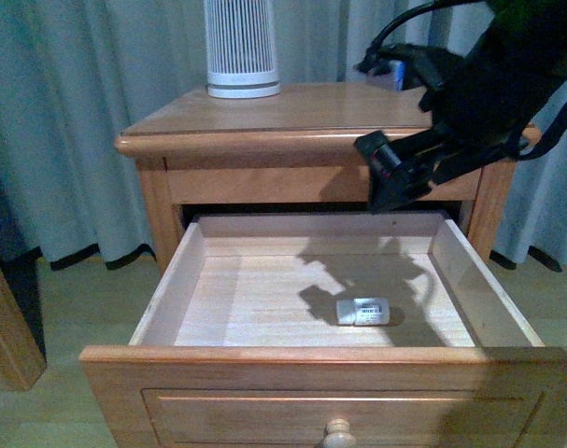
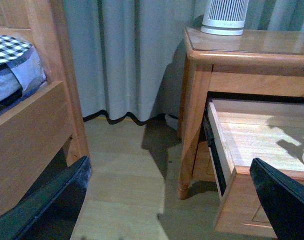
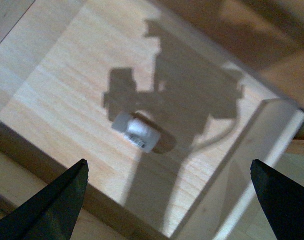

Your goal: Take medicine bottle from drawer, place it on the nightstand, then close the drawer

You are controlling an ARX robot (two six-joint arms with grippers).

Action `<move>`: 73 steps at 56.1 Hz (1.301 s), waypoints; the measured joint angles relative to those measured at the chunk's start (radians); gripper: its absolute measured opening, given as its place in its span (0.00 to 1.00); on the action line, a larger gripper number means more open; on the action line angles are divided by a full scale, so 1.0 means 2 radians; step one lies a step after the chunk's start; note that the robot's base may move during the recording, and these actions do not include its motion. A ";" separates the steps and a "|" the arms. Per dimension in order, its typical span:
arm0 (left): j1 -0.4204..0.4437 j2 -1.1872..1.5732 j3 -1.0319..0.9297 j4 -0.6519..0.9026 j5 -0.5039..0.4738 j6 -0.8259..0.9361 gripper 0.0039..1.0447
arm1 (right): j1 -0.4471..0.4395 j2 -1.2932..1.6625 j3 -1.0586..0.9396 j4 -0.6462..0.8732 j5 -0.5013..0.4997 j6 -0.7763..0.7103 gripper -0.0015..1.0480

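The small white medicine bottle is lying on its side on the pale wood floor of the open drawer. The right gripper is hovering above it, jaws spread wide. The left gripper, also wide, is hanging beside the reddish nightstand, which is carrying a ribbed white cylinder before grey curtains.

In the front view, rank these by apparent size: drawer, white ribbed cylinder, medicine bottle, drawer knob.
1. drawer
2. ribbed cylinder, top cropped
3. medicine bottle
4. knob, bottom cropped
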 joint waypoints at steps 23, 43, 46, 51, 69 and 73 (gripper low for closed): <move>0.000 0.000 0.000 0.000 0.000 0.000 0.94 | 0.018 0.080 0.010 0.013 0.060 -0.097 0.93; 0.000 0.000 0.000 0.000 0.000 0.000 0.94 | 0.029 0.124 0.016 0.021 0.039 -0.138 0.93; 0.000 0.000 0.000 0.000 0.000 0.000 0.94 | 0.031 0.132 0.019 0.023 0.037 -0.139 0.93; 0.000 0.000 0.000 0.000 0.000 0.000 0.94 | 0.031 0.150 0.028 0.024 0.031 -0.140 0.93; 0.000 0.000 0.000 0.000 0.000 0.000 0.94 | 0.028 0.182 0.066 0.023 0.022 -0.135 0.93; 0.000 0.000 0.000 0.000 0.000 0.000 0.94 | 0.027 0.185 0.070 0.023 0.022 -0.134 0.93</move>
